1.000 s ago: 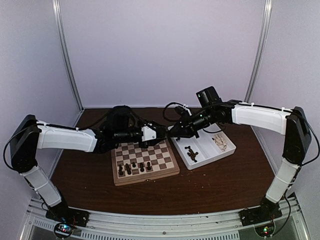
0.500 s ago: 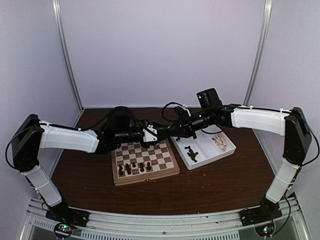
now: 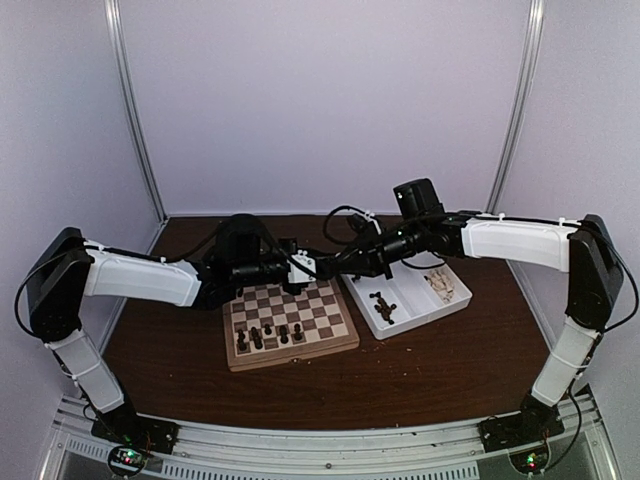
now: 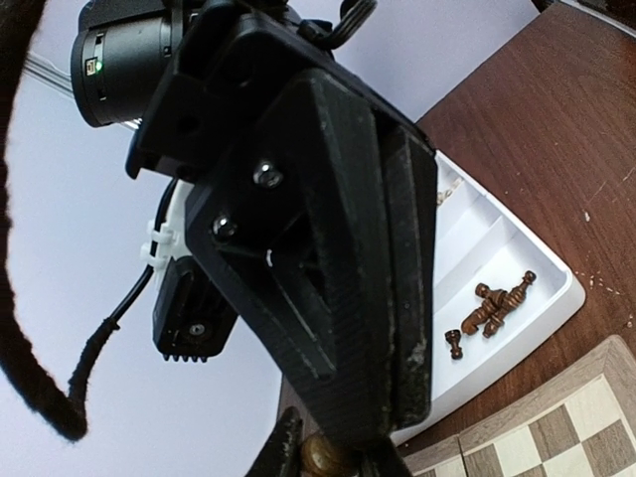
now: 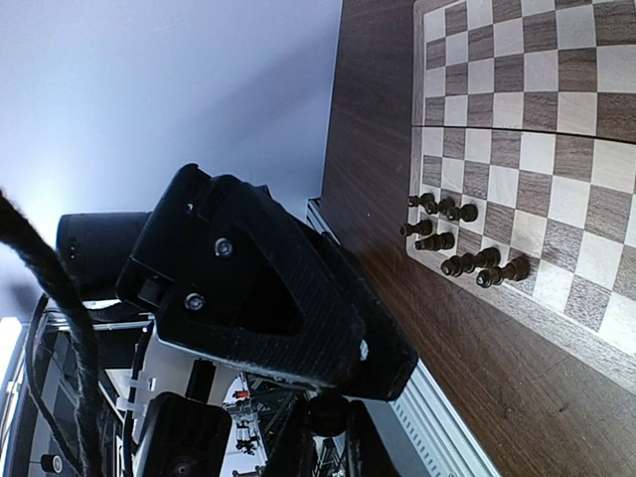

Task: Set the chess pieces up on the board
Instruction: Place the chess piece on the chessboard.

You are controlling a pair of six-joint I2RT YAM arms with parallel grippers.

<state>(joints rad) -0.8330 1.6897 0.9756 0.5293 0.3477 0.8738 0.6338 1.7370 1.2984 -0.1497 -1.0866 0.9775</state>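
Piece in the air: a small dark brown wooden chess piece (image 4: 324, 456), at the centre of the top view, above the far edge of the board, where the right hand (image 5: 326, 429) and the left hand (image 4: 336, 465) meet tip to tip.
Piece heading: only a rounded end shows at the bottom edge of each wrist view, so I can't say which way its long axis runs or which end is the head.
Right hand: pinched tight on the piece.
Left hand: fingers drawn in narrowly on either side of the same piece. I cannot tell whether they clamp it. It looks to me like a hand-to-hand pass.
Board: a square wooden chessboard with light and dark checks and a tan border (image 3: 322, 308), lower centre of the top view, flat on the dark brown wooden surface (image 3: 430, 372).
Done: a small cluster of dark brown pieces (image 3: 268, 335) stands upright on the board's lower-left squares.
Left to do: most squares are bare. A few dark tray pieces (image 3: 382, 304) lie on their sides in the white compartmented tray (image 3: 425, 318) just right of the board. Early days, I'd judge.
Also in the tray: pale cream pieces (image 3: 440, 288), right compartment.
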